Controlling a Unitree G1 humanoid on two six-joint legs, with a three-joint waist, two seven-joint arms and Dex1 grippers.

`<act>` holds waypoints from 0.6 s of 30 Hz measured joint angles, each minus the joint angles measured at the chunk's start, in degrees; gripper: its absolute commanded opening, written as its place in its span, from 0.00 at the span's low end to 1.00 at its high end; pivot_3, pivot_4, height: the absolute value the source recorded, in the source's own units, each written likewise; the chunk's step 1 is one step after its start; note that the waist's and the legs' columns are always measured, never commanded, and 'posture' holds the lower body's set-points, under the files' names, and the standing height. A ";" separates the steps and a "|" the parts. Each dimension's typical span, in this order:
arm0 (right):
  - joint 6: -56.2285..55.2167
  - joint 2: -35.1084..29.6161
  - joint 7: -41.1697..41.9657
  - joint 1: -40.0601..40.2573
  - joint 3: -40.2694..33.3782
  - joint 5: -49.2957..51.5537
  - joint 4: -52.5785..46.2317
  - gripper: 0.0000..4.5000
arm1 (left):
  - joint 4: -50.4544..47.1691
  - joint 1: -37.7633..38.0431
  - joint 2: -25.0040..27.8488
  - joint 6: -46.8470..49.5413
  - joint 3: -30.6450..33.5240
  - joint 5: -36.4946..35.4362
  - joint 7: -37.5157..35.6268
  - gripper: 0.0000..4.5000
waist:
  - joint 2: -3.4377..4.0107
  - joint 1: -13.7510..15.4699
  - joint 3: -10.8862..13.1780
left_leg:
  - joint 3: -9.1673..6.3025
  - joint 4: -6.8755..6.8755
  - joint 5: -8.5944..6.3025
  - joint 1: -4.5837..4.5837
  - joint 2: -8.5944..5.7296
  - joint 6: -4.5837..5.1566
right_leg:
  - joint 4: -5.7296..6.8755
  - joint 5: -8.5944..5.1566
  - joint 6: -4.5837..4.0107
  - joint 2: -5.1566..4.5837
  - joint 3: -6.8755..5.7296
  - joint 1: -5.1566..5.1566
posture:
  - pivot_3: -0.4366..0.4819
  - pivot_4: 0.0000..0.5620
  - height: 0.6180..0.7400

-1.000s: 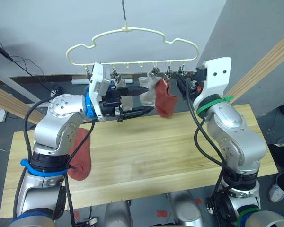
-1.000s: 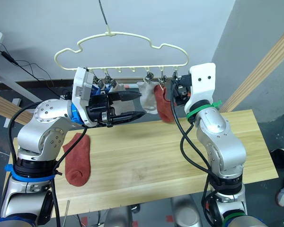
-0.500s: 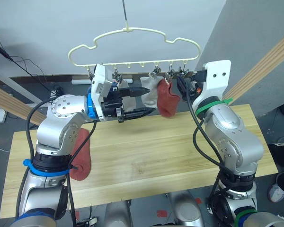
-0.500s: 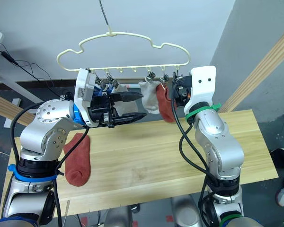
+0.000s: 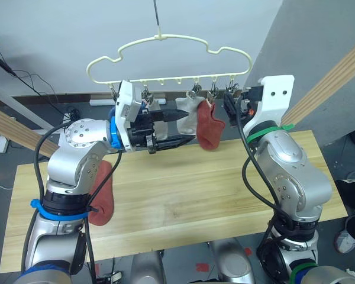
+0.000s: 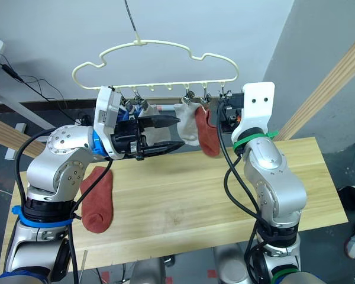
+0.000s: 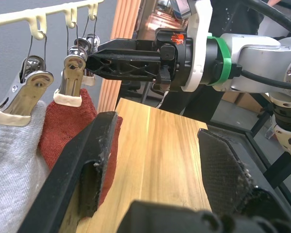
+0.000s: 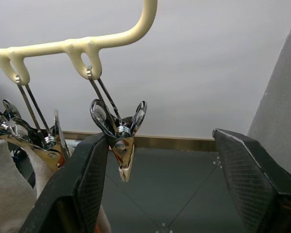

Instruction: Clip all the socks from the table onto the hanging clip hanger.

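Note:
The cream clip hanger (image 5: 168, 39) hangs above the table's (image 5: 189, 195) far edge. A light grey sock (image 5: 188, 116) and a rust-red sock (image 5: 210, 128) hang from its silver clips, and another grey sock (image 6: 149, 128) hangs behind my left gripper. One rust-red sock (image 5: 100, 192) lies on the table at the left. My left gripper (image 7: 155, 160) is open and empty, right beside the hanging red sock (image 7: 63, 128). At the hanger's right end my right gripper (image 8: 167, 184) is part open, with an empty clip (image 8: 122, 151) beside one finger.
Square-edged wooden beams slant past the table at the left (image 5: 6, 127) and the right (image 5: 337, 74). A grey wall panel (image 5: 307, 47) rises behind my right arm. Cables (image 5: 29, 77) lie on the floor at the back left.
My right gripper has drawn back a little to the right, away from the red sock's clip. My left gripper has edged right toward the hanging socks. The hanger has swayed slightly right.

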 measured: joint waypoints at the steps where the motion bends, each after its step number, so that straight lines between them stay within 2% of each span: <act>1: 0.00 0.25 0.00 -0.01 -0.05 0.08 0.00 0.78 | 0.00 0.00 0.00 0.00 -0.14 0.01 -0.02 0.67 | 0.00 -0.01 0.00 | 0.00 0.00 0.00 0.00 0.00 0.00 | 0.00 0.00 0.00 0.00 0.00 0.00 | 0.14 0.62 0.92; 18: -0.08 4.43 -0.45 -2.51 -2.76 0.58 0.98 0.78 | 0.01 -0.01 -0.37 0.03 -0.85 0.00 -0.01 0.67 | 0.00 -0.05 0.00 | -0.01 0.00 0.00 0.00 0.00 0.01 | 0.01 0.00 -0.01 0.00 -0.01 0.00 | 0.14 0.62 0.92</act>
